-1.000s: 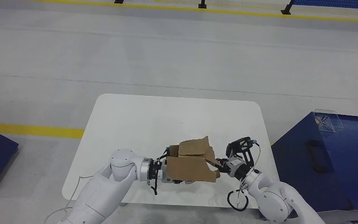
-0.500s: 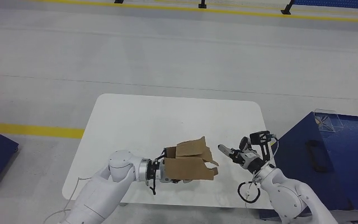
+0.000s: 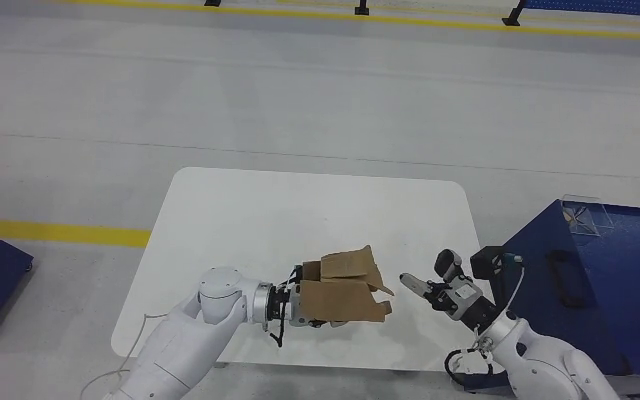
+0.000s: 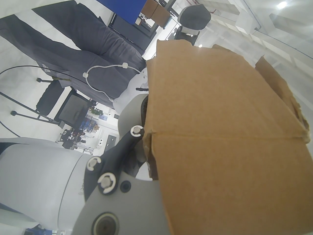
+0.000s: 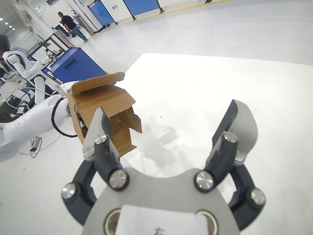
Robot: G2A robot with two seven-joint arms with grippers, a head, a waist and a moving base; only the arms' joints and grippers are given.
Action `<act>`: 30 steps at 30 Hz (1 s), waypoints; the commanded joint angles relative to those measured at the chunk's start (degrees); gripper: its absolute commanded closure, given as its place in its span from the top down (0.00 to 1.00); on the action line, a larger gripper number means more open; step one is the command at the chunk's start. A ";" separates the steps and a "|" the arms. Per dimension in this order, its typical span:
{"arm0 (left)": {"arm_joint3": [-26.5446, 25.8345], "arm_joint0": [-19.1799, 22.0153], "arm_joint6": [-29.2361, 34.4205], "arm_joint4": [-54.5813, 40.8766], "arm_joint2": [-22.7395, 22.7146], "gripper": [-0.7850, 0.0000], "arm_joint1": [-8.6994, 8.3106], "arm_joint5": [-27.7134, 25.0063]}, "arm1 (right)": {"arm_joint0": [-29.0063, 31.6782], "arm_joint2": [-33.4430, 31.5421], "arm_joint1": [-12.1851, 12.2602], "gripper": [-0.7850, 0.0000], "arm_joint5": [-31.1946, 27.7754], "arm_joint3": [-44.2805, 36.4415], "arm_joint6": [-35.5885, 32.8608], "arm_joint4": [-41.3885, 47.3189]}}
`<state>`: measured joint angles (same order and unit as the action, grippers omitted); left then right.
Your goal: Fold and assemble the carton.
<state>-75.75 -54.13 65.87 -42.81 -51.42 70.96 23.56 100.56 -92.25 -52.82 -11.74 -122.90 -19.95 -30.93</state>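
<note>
The carton (image 3: pixel 345 298) is clamped in the left gripper (image 3: pixel 297 305) so that its unfolded end is presented to the spread-open right gripper (image 5: pixel 168 114) nearby.

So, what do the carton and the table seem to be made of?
The carton looks like brown corrugated cardboard, matte, with ragged edges and pressed fold lines. The table is smooth, white, faintly glossy, giving dim reflections; perhaps laminate or painted board.
</note>
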 commanded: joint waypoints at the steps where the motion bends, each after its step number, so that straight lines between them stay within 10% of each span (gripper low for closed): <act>1: -0.07 0.02 -0.11 0.32 0.28 0.00 0.02 -0.17 | -0.75 1.71 -0.13 1.00 0.10 0.17 -0.90 -0.79; 30: -4.62 -3.10 -5.51 9.88 -0.85 0.00 -1.28 -9.33 | -7.72 11.95 -1.99 1.00 4.08 3.35 -3.44 -6.20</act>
<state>-80.25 -57.01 61.00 -33.12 -52.01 69.74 14.59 92.73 -79.91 -54.80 -7.73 -119.53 -23.53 -37.34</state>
